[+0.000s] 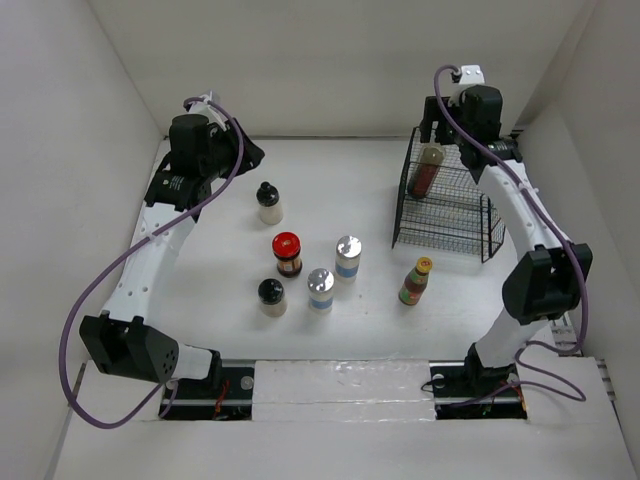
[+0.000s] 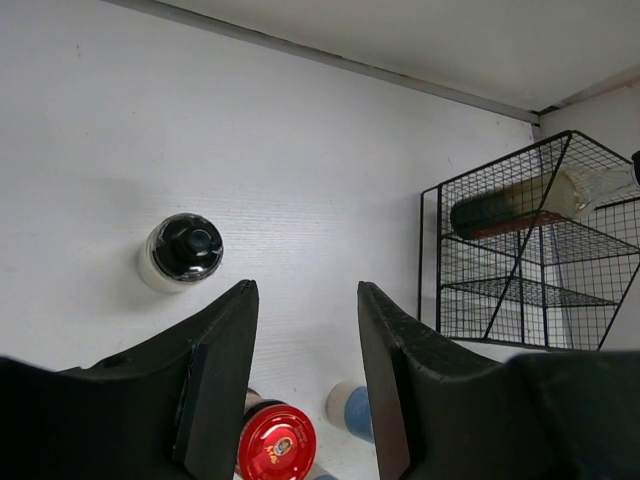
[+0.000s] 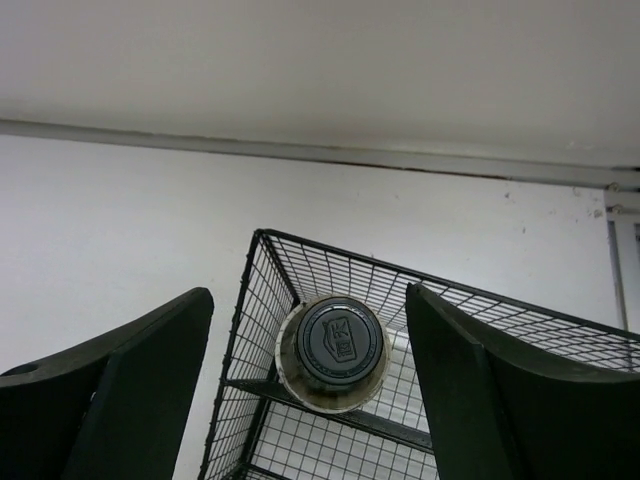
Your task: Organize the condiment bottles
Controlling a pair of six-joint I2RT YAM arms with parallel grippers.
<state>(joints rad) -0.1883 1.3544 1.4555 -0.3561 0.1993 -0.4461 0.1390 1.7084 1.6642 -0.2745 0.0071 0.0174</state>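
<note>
That tall dark bottle (image 3: 340, 345) sits on the wire basket's (image 1: 441, 226) top tier, with the right arm's jaws spread wide above it, not touching. Left arm's jaws are apart and empty. It looks like glass: rigid, slick, bottom-heavy, so I'd pinch the body below the cap.

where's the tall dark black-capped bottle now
Top view: the tall dark black-capped bottle is in the black wire basket, far right, beneath the right gripper.
</note>
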